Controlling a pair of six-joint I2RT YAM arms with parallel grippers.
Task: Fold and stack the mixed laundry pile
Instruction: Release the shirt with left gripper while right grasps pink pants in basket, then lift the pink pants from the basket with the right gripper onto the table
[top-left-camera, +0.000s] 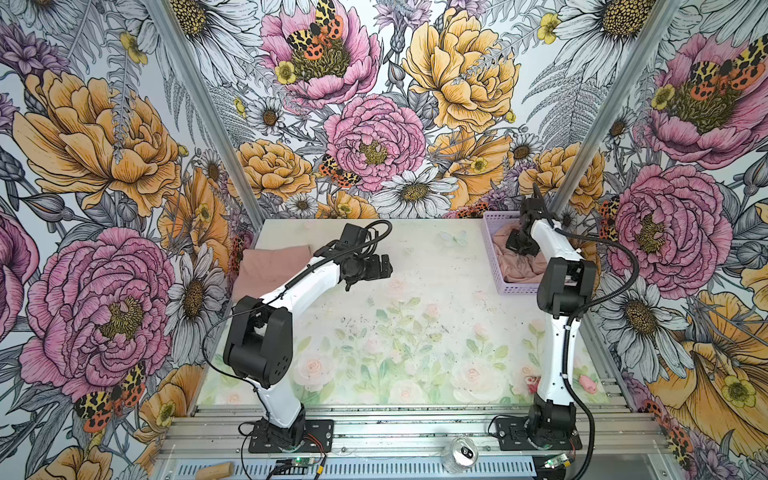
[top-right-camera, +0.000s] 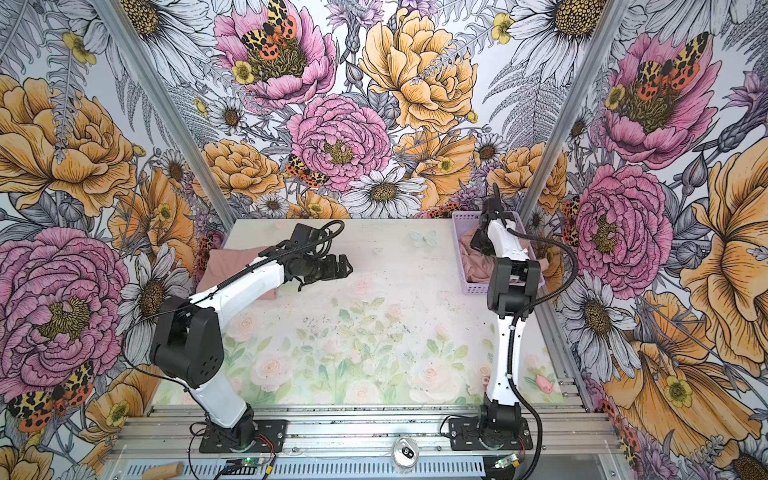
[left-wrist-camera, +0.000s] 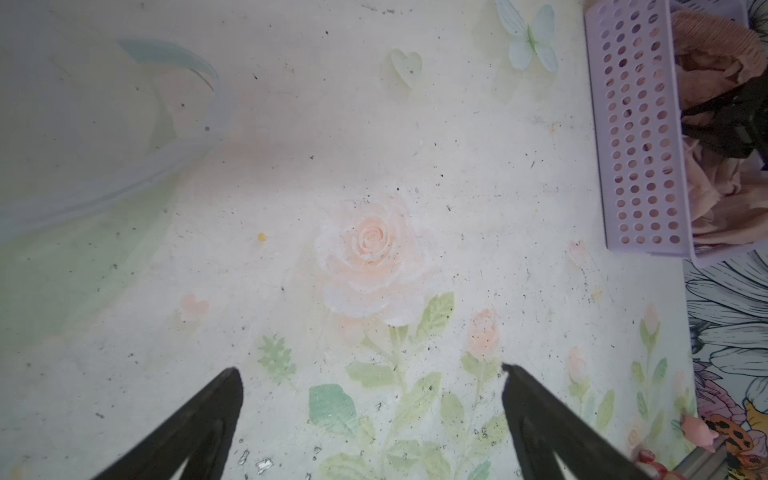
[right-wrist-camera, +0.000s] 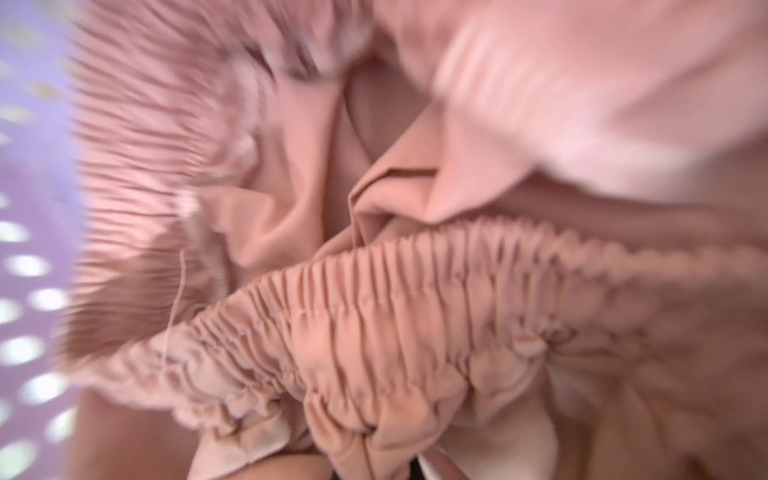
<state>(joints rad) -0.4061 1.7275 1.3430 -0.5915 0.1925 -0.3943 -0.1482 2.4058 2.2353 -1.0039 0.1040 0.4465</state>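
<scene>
The left arm (top-left-camera: 299, 278) reaches over the middle of the bench (top-left-camera: 436, 340). The left jaws are released and stand wide apart. In the left wrist view the two dark fingers (left-wrist-camera: 199, 428) are far from each other, and only the printed bench surface is between them.

The right arm (top-left-camera: 548, 239) bends down into the lavender basket (top-left-camera: 492, 245), which stands at the far right corner of the bench. The right jaws are clenched and sunk in the pink laundry (top-left-camera: 519, 266) that fills the basket. The right wrist view is partly blurred. It shows, very close, a gathered elastic waistband (right-wrist-camera: 415, 299) of dusty-pink cloth, with more pink folds behind it and the perforated basket wall at one side. The fabric hides the jaws, so it cannot be told whether cloth is caught between them.

One dusty-pink garment (top-left-camera: 270, 266) lies flat and folded at the far left side of the bench, well apart from the basket. The left arm covers part of it in both top views.
</scene>
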